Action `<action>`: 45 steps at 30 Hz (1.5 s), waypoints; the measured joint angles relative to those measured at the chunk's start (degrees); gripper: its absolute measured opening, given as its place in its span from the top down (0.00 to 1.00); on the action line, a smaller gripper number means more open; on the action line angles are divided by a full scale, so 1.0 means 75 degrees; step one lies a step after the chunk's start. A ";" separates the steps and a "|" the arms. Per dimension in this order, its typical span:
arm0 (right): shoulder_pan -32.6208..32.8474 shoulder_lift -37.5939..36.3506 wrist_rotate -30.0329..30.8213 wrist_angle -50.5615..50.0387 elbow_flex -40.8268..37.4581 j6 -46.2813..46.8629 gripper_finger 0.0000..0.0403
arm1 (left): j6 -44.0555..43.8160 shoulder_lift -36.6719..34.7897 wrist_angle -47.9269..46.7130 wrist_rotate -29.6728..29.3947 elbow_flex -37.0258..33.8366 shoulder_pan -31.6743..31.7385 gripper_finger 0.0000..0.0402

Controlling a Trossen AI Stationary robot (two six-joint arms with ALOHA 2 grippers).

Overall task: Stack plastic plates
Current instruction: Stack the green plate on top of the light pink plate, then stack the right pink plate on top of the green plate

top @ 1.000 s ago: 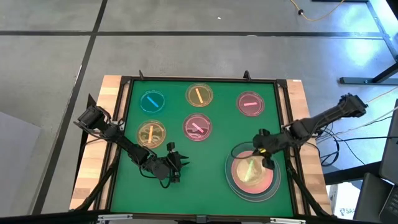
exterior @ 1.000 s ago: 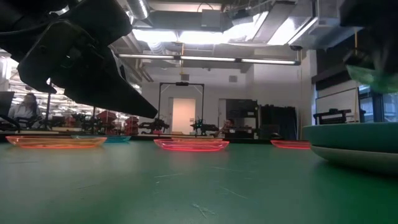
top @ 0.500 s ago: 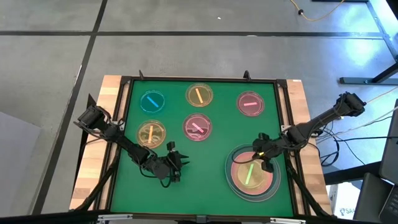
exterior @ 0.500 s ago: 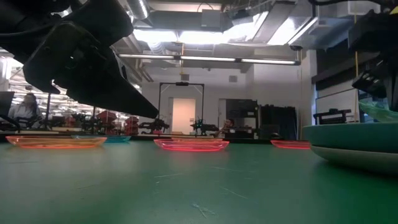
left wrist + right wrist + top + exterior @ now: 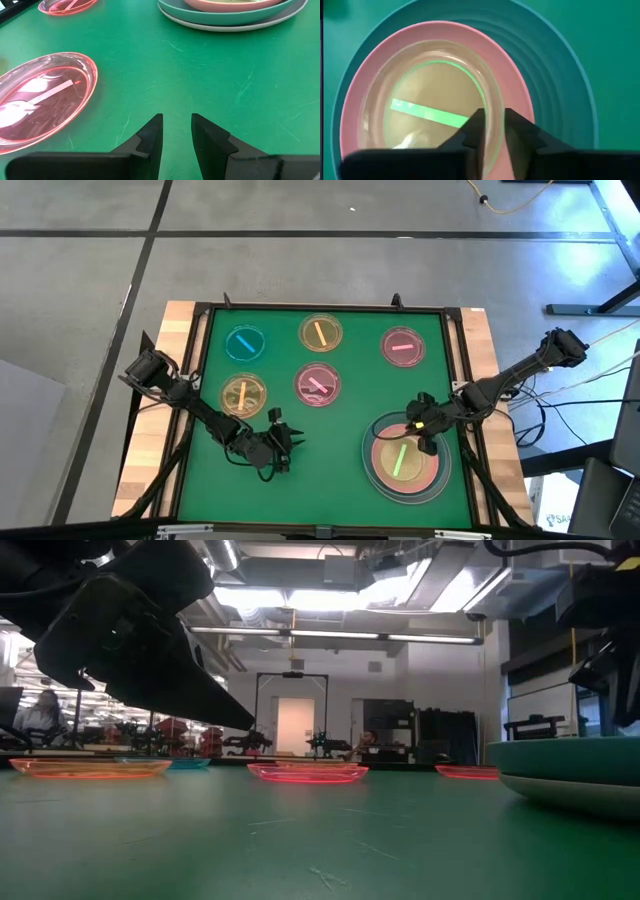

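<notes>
**Right fingers straddle the rim of a green plate on the large stack**

The right gripper (image 5: 492,131) has its two dark fingers (image 5: 476,131) slightly spread, one on each side of the rim of the small green plate (image 5: 427,117); whether they press the rim or stand just clear of it cannot be told. The green plate lies inside the large pink plate (image 5: 405,459), which sits in the teal plate (image 5: 437,481), with a grey-white plate (image 5: 220,26) showing as a pale edge beneath.

This stack is the landmark. It sits at the near right corner of the green surface (image 5: 330,480). The left gripper (image 5: 281,443) hovers well to the left of the stack, its fingers (image 5: 152,137) spread with a narrow gap and holding nothing.

Five small plates lie apart from the stack. The nearest is a pink one (image 5: 317,384), up and to its left. Left of that is a yellow plate (image 5: 243,395). Along the far edge run a blue plate (image 5: 245,343), a second yellow plate (image 5: 320,333) and a second pink plate (image 5: 402,346), the last directly beyond the stack.
</notes>
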 joint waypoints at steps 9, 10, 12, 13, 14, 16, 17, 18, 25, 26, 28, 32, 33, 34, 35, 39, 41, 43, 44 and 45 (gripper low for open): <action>-0.0218 -0.0003 0.0071 0.0014 0.0245 -0.0514 0.63 | -0.0005 0.0000 0.0001 0.0000 0.0000 0.0000 0.76; -0.0325 -0.0003 0.0183 0.0018 0.0338 -0.0627 0.63 | -0.0005 0.0000 0.0002 0.0000 0.0000 0.0000 0.76; -0.0564 -0.0003 0.0634 0.0012 0.0541 -0.0873 0.62 | -0.0005 0.0000 0.0000 0.0000 0.0000 0.0000 0.76; -0.0693 -0.0003 0.0949 0.0025 0.0641 -0.1070 0.62 | -0.0002 0.0000 -0.0001 0.0000 0.0000 0.0005 0.76; -0.0829 -0.0007 0.1299 0.0042 0.0725 -0.1241 0.62 | -0.0002 0.0000 0.0000 0.0003 0.0000 0.0011 0.76; -0.1120 -0.0008 0.2048 0.0040 0.0791 -0.1580 0.62 | -0.0002 0.0000 0.0001 0.0000 0.0000 0.0015 0.76; -0.1277 -0.0006 0.2364 0.0016 0.0796 -0.1732 0.62 | -0.0005 0.0000 0.0000 0.0000 0.0000 0.0015 0.76; -0.1439 -0.0006 0.2631 0.0002 0.0796 -0.1889 0.62 | -0.0005 0.0000 0.0002 0.0000 0.0000 0.0015 0.76; -0.2532 -0.0006 0.2938 -0.0012 0.0796 -0.2756 0.62 | -0.0002 0.0000 -0.0001 0.0003 0.0000 0.0015 0.76; -0.2682 -0.0003 0.2938 -0.0008 0.0796 -0.2886 0.62 | -0.0002 0.0000 -0.0001 0.0006 0.0000 0.0015 0.76; -0.2994 -0.0003 0.2939 0.0008 0.0796 -0.3126 0.62 | -0.0002 0.0000 0.0000 0.0028 0.0000 0.0015 0.76; -0.3622 0.0124 0.2939 0.0072 0.0796 -0.3567 0.62 | -0.0002 0.0000 -0.0001 0.0058 0.0000 0.0015 0.76; -0.3779 0.0181 0.2939 0.0073 0.0796 -0.3668 0.62 | -0.0002 0.0000 -0.0001 0.0058 0.0000 0.0015 0.76; -0.3931 0.0276 0.2946 0.0108 0.0796 -0.3756 0.62 | -0.0002 0.0000 -0.0001 0.0058 0.0000 0.0015 0.76; -0.4077 0.0383 0.2944 0.0147 0.0796 -0.3868 0.62 | -0.0002 0.0000 -0.0001 0.0058 0.0000 0.0015 0.76; -0.4685 0.0935 0.2838 0.0482 0.0798 -0.4250 0.62 | -0.0002 0.0000 -0.0005 0.0058 0.0000 0.0015 0.76; -0.5017 0.1252 0.2637 0.0549 0.0799 -0.4395 0.62 | -0.0004 0.0000 -0.0010 0.0058 0.0000 0.0015 0.76; -0.5307 0.1614 0.2398 0.0759 0.0799 -0.4480 0.62 | -0.0018 0.0000 -0.0045 0.0060 0.0000 0.0015 0.76; -0.5457 0.1791 0.2274 0.0783 0.0798 -0.4493 0.62 | -0.0019 0.0000 -0.0048 0.0058 0.0000 0.0015 0.76; -0.5590 0.1972 0.2168 0.0796 0.0796 -0.4516 0.62 | -0.0022 0.0000 -0.0051 0.0058 0.0000 0.0015 0.76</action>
